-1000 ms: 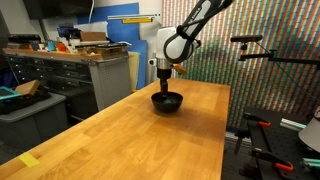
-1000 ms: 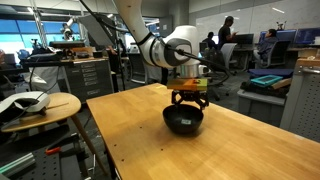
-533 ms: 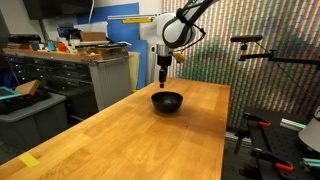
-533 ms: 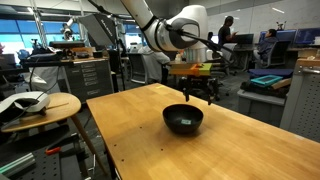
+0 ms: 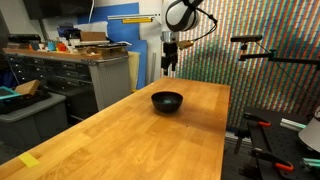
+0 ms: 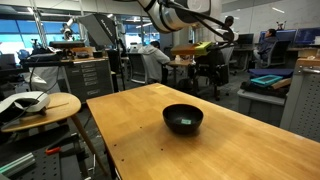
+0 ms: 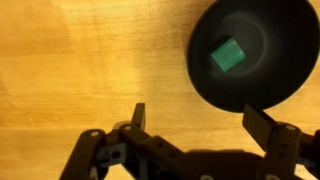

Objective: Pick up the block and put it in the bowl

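Block (image 7: 227, 55) is sitting inside the bowl (image 7: 215, 90) toward the far end of the table (image 5: 150, 140), while the claw (image 7: 195, 115), spread apart and empty, is lifting well clear since a second ago; the task is looking finished.

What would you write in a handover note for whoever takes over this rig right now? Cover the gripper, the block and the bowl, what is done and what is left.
Gripper: open and empty, hanging high above the bowl, as an exterior view shows.
Small green cube-like block: lying inside the round glossy black bowl, clear of the fingers.
Bowl: upright on the light wooden table.
Done: the block is picked, placed and released.
Left: nothing on the task itself; probably just park the arm.
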Available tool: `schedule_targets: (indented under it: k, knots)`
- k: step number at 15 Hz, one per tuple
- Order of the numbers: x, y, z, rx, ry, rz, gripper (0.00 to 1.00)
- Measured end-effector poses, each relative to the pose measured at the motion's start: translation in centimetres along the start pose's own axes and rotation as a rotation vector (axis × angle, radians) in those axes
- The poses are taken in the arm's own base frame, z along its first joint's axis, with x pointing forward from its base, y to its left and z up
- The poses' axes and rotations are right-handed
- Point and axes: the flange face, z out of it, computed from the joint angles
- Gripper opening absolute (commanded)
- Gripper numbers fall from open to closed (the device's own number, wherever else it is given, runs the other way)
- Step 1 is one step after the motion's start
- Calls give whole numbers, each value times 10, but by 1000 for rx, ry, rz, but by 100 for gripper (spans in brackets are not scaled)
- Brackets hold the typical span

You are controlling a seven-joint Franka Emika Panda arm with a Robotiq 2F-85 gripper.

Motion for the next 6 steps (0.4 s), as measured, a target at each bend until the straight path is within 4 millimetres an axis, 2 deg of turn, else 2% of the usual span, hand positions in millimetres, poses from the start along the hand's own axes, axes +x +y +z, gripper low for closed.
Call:
schedule_targets:
  k: [3,6]
  knots:
    - [-10,7,-12,26,-82,95,100]
    - [-13,9,-17,30,-93,114,100]
